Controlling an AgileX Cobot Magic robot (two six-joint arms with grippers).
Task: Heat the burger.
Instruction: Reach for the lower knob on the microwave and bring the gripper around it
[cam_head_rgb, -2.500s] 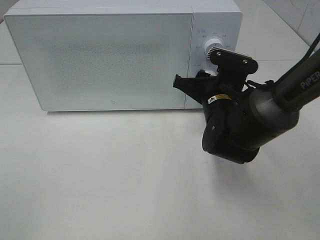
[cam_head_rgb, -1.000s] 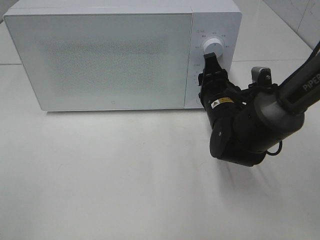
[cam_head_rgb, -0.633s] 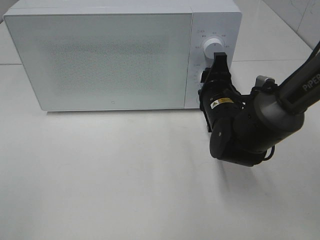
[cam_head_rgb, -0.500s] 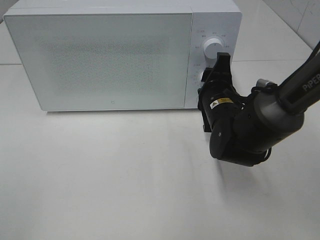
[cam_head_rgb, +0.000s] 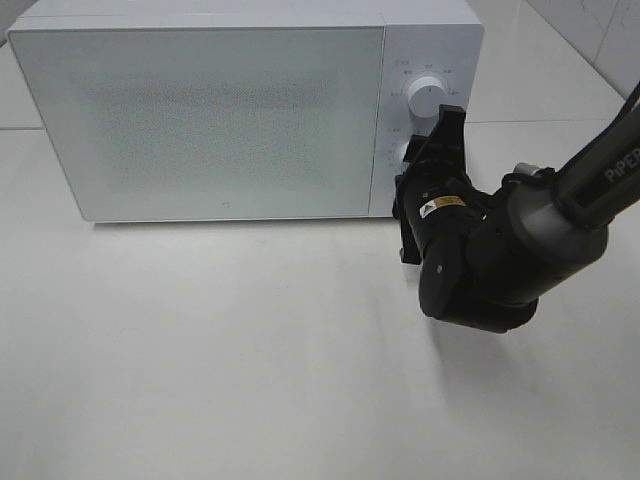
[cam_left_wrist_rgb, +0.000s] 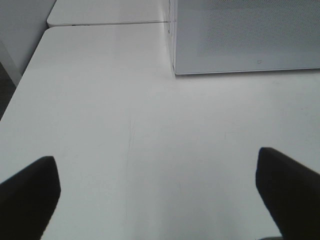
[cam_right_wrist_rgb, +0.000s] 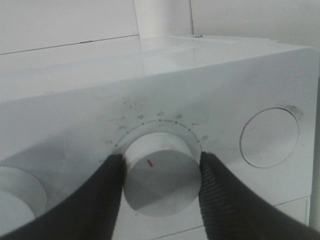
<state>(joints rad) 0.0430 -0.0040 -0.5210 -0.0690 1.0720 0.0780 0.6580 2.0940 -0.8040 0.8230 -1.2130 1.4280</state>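
your right gripper (cam_right_wrist_rgb: 159, 167) pinches the white round numbered dial (cam_right_wrist_rgb: 161, 176) on the boxy white microwave (cam_head_rgb: 250, 110), its black jaws pressed to both sides. the burger is not visible, and the frosted door (cam_head_rgb: 190, 130) is closed. turn slowly about the dial's own centre, watching the small red mark (cam_right_wrist_rgb: 149, 162) against numbers 2 to 8, without shoving the oven back. your left gripper (cam_left_wrist_rgb: 157, 187) hangs spread wide over the white table (cam_left_wrist_rgb: 125, 100).

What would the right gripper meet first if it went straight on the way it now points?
The lower knob, which sits between its fingers; the right gripper would probably then press against the microwave panel behind it.
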